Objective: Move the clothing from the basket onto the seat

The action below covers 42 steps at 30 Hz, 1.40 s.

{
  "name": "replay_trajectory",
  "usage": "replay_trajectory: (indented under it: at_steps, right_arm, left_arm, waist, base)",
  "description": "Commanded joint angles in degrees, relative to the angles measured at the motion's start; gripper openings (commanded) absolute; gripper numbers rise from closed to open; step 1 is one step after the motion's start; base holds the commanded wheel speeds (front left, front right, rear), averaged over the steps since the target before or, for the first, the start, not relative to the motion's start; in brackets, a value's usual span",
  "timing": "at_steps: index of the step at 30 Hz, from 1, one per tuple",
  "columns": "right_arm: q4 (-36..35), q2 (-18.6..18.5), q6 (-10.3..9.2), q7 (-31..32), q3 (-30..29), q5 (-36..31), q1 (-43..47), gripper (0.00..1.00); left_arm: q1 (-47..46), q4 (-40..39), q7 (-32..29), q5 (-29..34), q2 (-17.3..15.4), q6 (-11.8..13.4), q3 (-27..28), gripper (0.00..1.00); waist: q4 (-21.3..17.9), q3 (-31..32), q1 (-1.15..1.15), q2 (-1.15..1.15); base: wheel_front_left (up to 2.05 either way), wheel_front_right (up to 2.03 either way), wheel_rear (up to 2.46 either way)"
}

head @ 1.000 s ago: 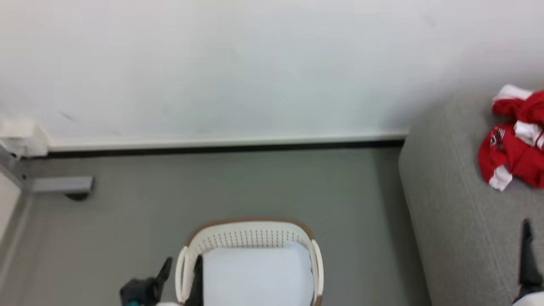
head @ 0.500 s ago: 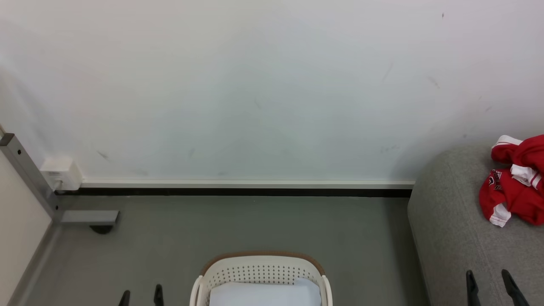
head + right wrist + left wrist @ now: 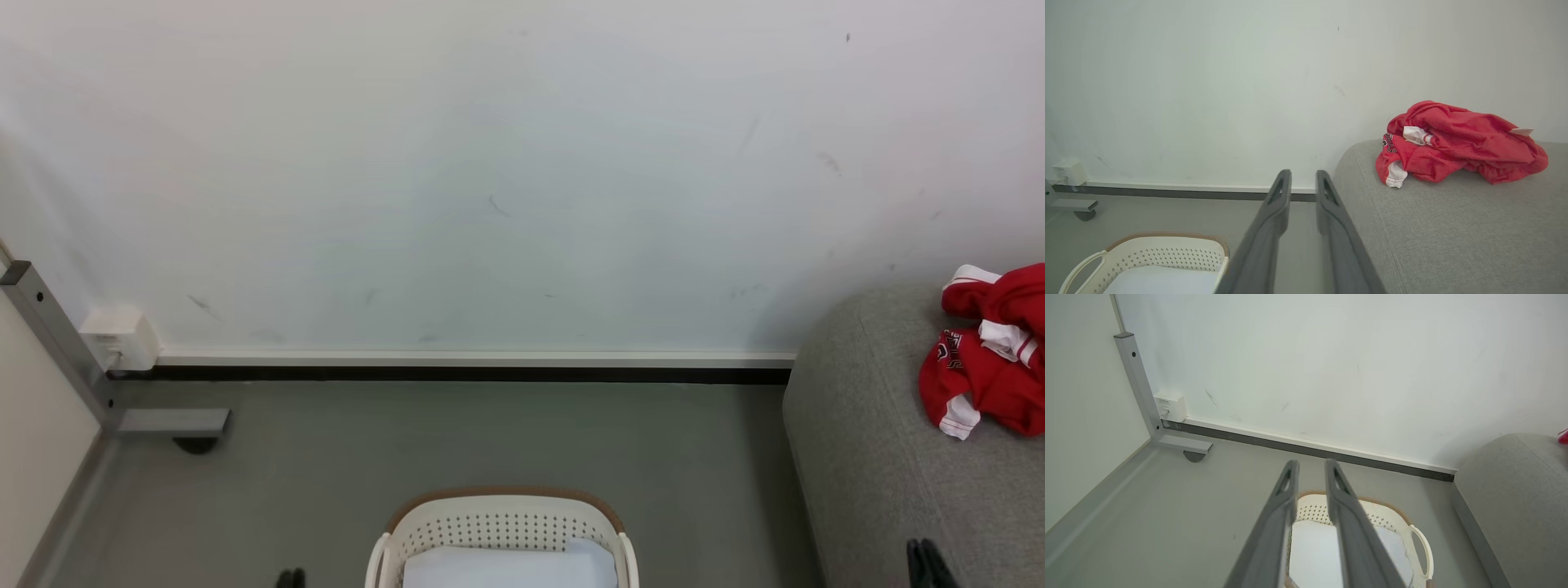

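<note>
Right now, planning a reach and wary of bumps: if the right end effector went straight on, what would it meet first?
Likely the wall near its skirting: the right end effector points between basket and sofa, passing close by the sofa's edge. Depth is unclear.

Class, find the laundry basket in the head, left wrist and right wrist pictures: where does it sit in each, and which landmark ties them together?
Head view: basket at bottom centre, cut by the lower edge.
Left wrist view: basket at lower centre-right, handle on its right.
Right wrist view: basket in the bottom left corner.
Shared landmark: the dark skirting strip at the wall's foot, beyond the basket.
</note>
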State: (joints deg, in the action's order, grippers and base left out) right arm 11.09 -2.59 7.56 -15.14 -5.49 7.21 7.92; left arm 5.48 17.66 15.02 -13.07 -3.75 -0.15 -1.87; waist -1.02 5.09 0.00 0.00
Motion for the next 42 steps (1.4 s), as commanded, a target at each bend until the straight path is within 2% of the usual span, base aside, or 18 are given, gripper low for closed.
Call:
replay_trajectory:
  at_steps: [1, 26, 42]
  right_arm:
    - [0.50, 0.14, 0.00, 0.15, -0.04, 0.29, 0.01, 0.00]
    - [1.54, 0.09, -0.03, 6.60, -0.36, 25.71, -4.25, 0.00]
    - [1.81, -0.05, -0.04, 9.85, -0.52, 38.56, -6.51, 0.00]
  left_arm:
    - [0.06, 0.48, -0.14, -0.28, 0.10, -0.03, 0.04, 0.00]
    - [-3.45, -0.44, -6.61, -23.98, 0.38, -2.24, 2.55, 0.00]
    - [-5.33, -1.20, -9.83, -35.87, 0.46, -3.40, 3.82, 0.00]
  waist:
    - [0.00, -0.01, 0.00, 0.00]
    - [0.20, -1.01, 0.00, 0.00]
    - [0.32, -1.64, 0.00, 0.00]
  base:
    - [0.00, 0.00, 0.00]
    - [0.00, 0.00, 0.00]
    - [0.00, 0.00, 0.00]
